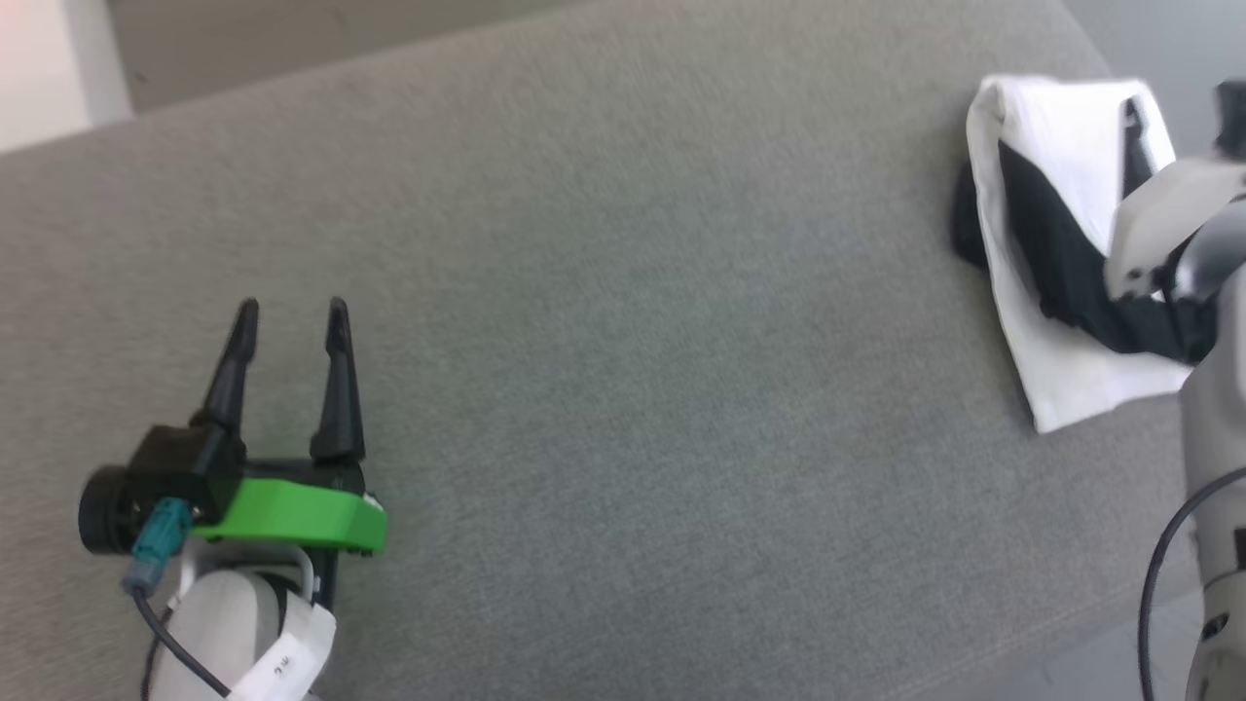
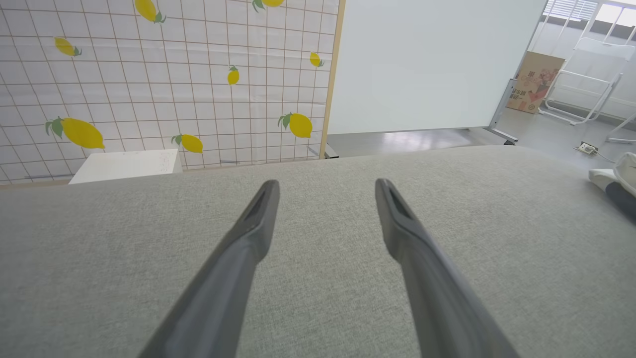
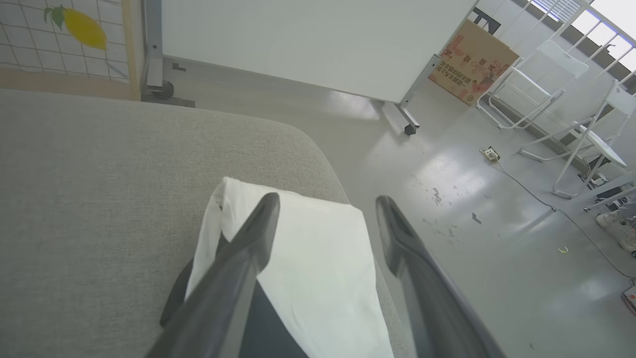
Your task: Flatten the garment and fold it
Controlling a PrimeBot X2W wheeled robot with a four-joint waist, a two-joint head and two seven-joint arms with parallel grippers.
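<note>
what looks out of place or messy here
The garment lies at the far right end of the grey cushion, near its rounded corner, folded unevenly: black fabric pokes out past the white edge. Nothing looks spilled or damaged.

Looks out over a broad grey upholstered surface (image 1: 623,292), woven and rounded at its far corner. Behind it, meets a white grid-patterned wall covering (image 2: 164,89) printed with yellow lemons and edged by a pale wooden strip (image 2: 330,74). Just in front of that wall, holds a low white block (image 2: 126,165). To the side, stands a plain white panel (image 2: 427,64) on a wheeled metal foot (image 3: 409,130). Further back, leans a printed cardboard box (image 3: 472,62) beside white folding chairs (image 3: 541,74). Gleams across a pale glossy floor (image 3: 447,209), with a power strip (image 3: 491,155) and its cable, under bright daylight from windows (image 3: 611,15)
</note>
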